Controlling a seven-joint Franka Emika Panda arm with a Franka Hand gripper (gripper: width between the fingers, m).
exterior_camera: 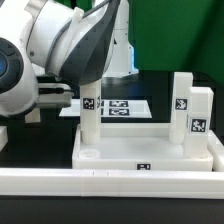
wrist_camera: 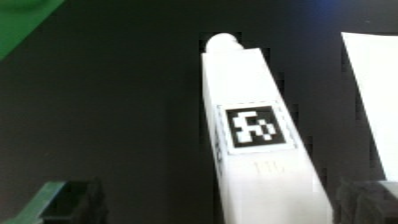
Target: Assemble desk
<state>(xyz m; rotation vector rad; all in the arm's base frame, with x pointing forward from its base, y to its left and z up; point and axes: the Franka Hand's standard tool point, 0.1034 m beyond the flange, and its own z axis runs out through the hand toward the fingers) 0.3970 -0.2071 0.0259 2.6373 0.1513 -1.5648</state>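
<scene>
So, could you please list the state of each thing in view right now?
Tabletop: lying flat, sockets up.
Left leg: upright in the tabletop, not held.
Two right legs: upright in the tabletop.
Gripper: open, around a loose leg left of the tabletop.
Marker board: flat behind the tabletop.

White rounded arm (exterior_camera: 50,45) — grey casing

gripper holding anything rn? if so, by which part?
Nothing held. In the wrist view the gripper is open, its fingers standing clear on either side of a tagged white leg, not touching it.
</scene>
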